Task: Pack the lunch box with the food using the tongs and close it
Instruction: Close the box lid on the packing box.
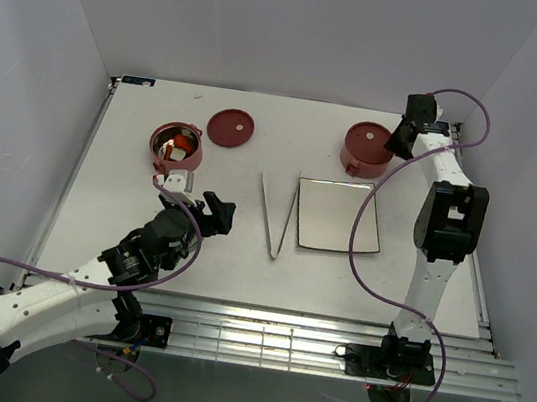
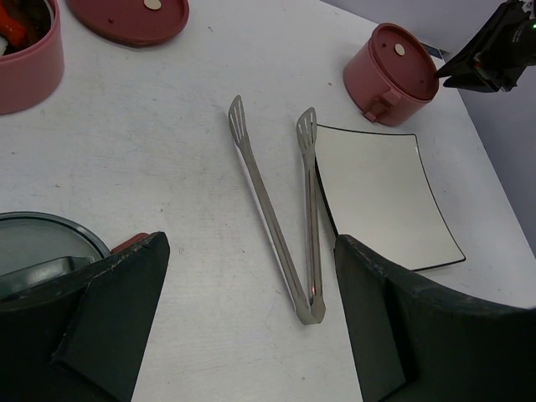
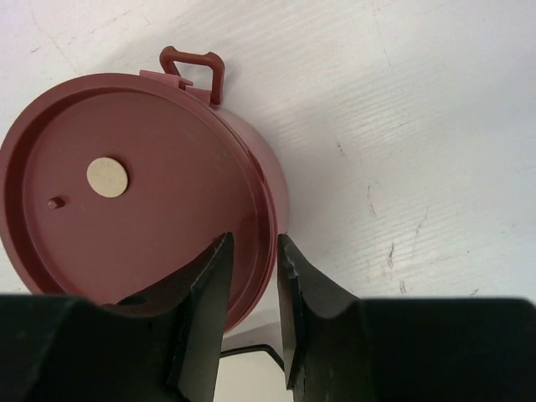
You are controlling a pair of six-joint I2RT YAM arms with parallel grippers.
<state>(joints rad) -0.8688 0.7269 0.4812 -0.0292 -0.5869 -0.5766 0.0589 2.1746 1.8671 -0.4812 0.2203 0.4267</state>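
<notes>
While our right jaws stand slightly apart astride the lidded bowl [image 3: 142,193] beyond the plate [image 1: 337,216] | left jaws wide, empty | tongs [image 2: 312,218] left of plate | we judge lidding underway; next: edge-grip the loose lid [image 1: 232,127].

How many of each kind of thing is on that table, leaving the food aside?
Red bowls: 2 (open bowl, lidded bowl)
Red disc lids: 2 (loose lid, fitted lid)
Tongs: 1
White plate: 1
Grey cover: 1
Total: 7
</notes>
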